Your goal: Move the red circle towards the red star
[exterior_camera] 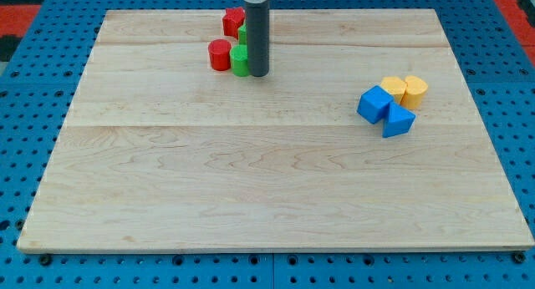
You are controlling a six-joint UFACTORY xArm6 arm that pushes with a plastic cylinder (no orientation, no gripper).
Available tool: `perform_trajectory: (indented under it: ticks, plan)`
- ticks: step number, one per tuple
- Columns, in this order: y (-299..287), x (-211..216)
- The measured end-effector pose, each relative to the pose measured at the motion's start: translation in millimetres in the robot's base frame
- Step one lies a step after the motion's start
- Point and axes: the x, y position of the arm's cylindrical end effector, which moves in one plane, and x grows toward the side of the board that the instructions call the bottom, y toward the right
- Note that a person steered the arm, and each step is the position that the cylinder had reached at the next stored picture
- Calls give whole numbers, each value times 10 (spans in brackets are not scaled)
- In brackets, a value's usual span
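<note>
Your red circle (pixel 219 54), a short glossy red cylinder block, stands on the pale wooden board (pixel 267 180) toward the view's top, to the view's left of my tip (pixel 258 74). The red star block (pixel 233 22) sits above it, toward the view's top and just left of the dark rod (pixel 257 38), which partly hides its right side. A green round block (pixel 241 61) touches the red circle's right side and sits right against my tip. Another green block (pixel 242 33) peeks out between the star and the rod; its shape is unclear. No writing shows anywhere. There is no claw on this rig, only the rod. Well to the tip's right, two yellow blocks (pixel 405 89), a blue cube (pixel 374 103) and a blue triangular block (pixel 399 120) cluster together.
</note>
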Motion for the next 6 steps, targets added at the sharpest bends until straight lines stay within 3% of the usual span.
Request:
perform_trajectory:
  ticks: [1,2,3,4,5,6]
  plan:
    - [54,-283]
    - [-25,224]
    - [-595,322]
    - [-635,-146]
    - [-291,-285]
    - [-488,-54]
